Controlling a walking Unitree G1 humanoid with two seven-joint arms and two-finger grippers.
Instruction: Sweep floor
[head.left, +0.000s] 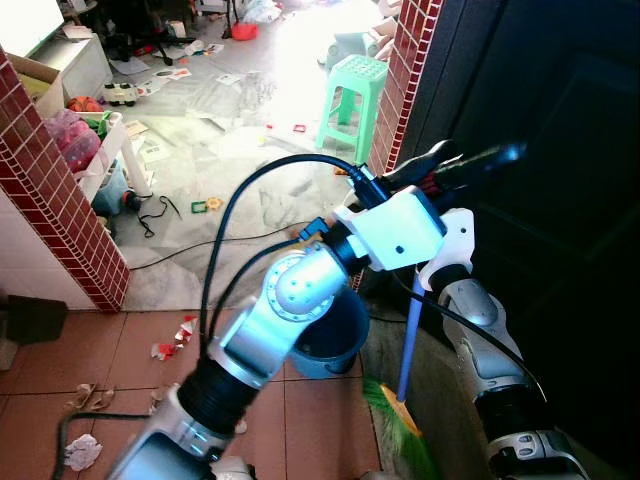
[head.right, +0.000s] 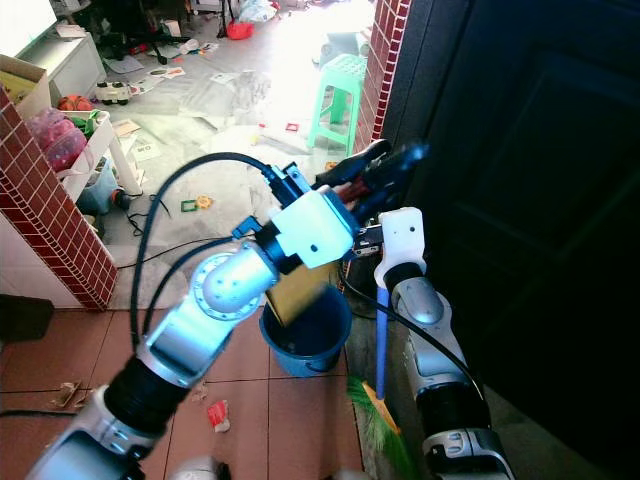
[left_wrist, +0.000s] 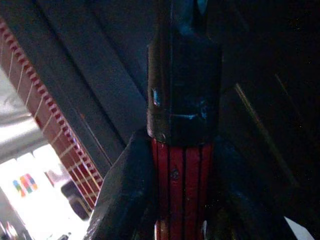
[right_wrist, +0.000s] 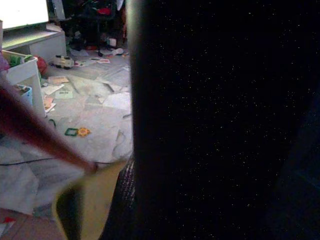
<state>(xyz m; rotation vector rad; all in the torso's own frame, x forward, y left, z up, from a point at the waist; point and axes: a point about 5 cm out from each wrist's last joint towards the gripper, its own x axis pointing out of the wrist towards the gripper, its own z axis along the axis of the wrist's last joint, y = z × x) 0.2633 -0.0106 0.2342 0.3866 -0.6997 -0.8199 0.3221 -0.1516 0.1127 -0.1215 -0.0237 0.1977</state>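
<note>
My left gripper (head.left: 468, 160) is raised in front of the dark door, shut on the red ribbed handle (left_wrist: 182, 190) of a yellow dustpan (head.right: 296, 290). The pan hangs tilted over a blue bucket (head.right: 312, 345) on the tiles. A broom with a blue stick (head.left: 408, 345) and green bristles (head.left: 405, 445) stands upright beside the bucket, its stick reaching up to my right wrist (head.left: 455, 245). My left hand hides the right gripper's fingers. In the right wrist view the red handle (right_wrist: 40, 137) and yellow pan (right_wrist: 82, 205) show beside a dark shape.
Paper scraps (head.left: 172, 340) and a crumpled wad (head.left: 82, 450) lie on the red tiles at my left. Brick pillars (head.left: 60, 200) (head.left: 410, 70) frame an opening to a cluttered room with a green stool (head.left: 350, 95), toy shelves (head.left: 95, 140) and floor cables (head.left: 190, 250).
</note>
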